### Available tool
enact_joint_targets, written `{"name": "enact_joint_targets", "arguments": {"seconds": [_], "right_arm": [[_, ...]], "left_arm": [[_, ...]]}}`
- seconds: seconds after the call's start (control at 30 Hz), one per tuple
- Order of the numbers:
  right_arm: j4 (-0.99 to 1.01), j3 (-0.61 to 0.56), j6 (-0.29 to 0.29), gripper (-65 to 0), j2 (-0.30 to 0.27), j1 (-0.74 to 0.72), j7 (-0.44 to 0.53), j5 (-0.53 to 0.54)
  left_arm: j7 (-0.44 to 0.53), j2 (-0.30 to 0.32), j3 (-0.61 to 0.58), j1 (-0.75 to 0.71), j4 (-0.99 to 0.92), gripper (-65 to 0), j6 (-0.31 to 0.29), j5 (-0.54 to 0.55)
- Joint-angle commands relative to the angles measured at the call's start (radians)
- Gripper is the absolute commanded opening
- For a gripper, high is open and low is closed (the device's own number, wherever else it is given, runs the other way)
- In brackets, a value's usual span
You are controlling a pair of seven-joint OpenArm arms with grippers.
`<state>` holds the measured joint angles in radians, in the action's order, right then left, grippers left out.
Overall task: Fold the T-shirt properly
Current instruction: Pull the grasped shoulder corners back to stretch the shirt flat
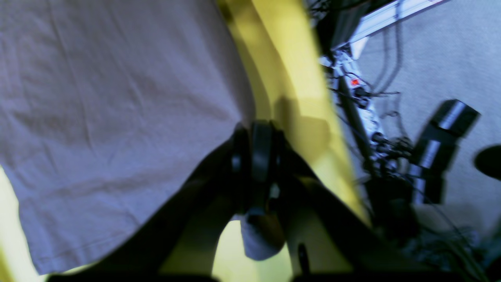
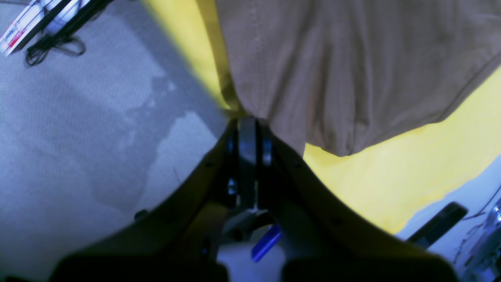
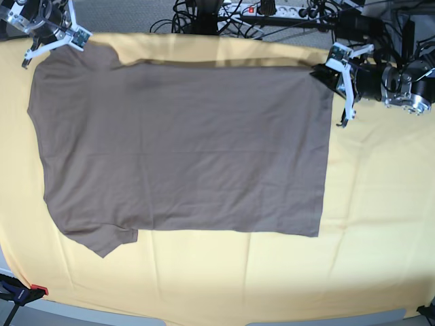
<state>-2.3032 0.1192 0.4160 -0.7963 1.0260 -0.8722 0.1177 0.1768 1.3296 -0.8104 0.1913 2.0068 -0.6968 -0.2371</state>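
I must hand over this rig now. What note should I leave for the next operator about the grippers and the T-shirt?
Left gripper: shut on the far hem corner of the T-shirt.
Right gripper: shut on the far shoulder-side corner.
The T-shirt hangs over the yellow cloth, with only its far edge held at both ends.
Done: both far corners gripped.
Left: no fold shows yet, so all folds remain.

No text, label, brand, number or sign can be read in any of the views. A white strip with red and dark marks lies on the floor beyond the desk's edge in the right wrist view, but its print is too blurred to make out. A power strip past the desk's far edge shows only a red switch.
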Motion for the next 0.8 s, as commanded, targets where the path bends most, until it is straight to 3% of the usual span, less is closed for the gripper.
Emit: {"name": "enact_joint_targets", "arguments": {"seconds": [0.0, 0.1, 0.27, 0.4, 0.53, 0.67, 0.77], "right_arm": [[-0.022, 0.006, -0.008, -65.0, -0.01, 0.033, -0.008, -0.017], [-0.045, 0.006, -0.039, -65.0, -0.01, 0.091, -0.03, -0.022], [-0.053, 0.006, -0.088, -65.0, -0.01, 0.111, -0.023, -0.026], [-0.053, 0.006, -0.13, -65.0, -0.011, 0.109, 0.062, -0.114], [-0.053, 0.006, -0.135, -65.0, -0.011, 0.075, 0.124, -0.171], [-0.053, 0.006, -0.135, -65.0, -0.011, -0.02, 0.13, -0.171], [-0.051, 0.006, -0.124, -65.0, -0.011, -0.095, 0.159, -0.154]], "left_arm": [[0.014, 0.039, 0.011, -0.008, 0.022, -65.0, -0.001, 0.01], [0.009, 0.073, 0.011, -0.051, 0.049, -65.0, -0.001, 0.009], [0.01, 0.08, 0.012, -0.063, 0.053, -65.0, -0.001, -0.006], [0.008, 0.08, 0.012, -0.062, 0.064, -65.0, -0.001, -0.01], [0.006, 0.08, 0.013, -0.06, 0.103, -65.0, -0.001, -0.01], [-0.003, 0.051, 0.014, -0.041, 0.12, -65.0, -0.001, -0.046], [-0.08, -0.002, 0.014, -0.001, 0.119, -65.0, -0.001, -0.042]]}}
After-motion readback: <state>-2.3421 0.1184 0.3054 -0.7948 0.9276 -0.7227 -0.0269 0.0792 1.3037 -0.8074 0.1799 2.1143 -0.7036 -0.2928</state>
